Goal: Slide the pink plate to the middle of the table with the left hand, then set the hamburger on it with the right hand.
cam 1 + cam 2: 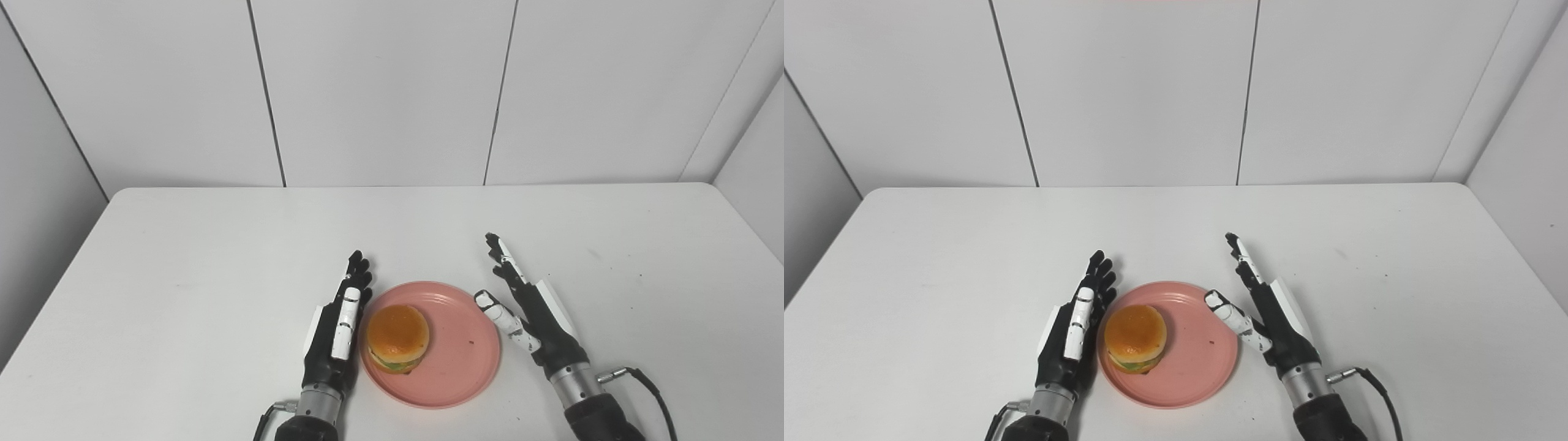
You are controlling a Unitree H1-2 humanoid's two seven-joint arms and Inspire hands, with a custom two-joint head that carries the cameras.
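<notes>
The pink plate (456,358) lies on the white table near its front middle. The hamburger (397,338), with an orange bun and green filling, sits on the plate's left half. My left hand (339,331) is open with fingers straight, edge-on against the plate's left rim, right beside the hamburger. My right hand (531,312) is open and empty just right of the plate, fingers pointing away, its thumb over the plate's right rim. Both also show in the right eye view: left hand (1072,327), right hand (1268,312).
The white table (184,257) reaches back to a grey panelled wall. A cable (658,398) runs from my right wrist at the front right.
</notes>
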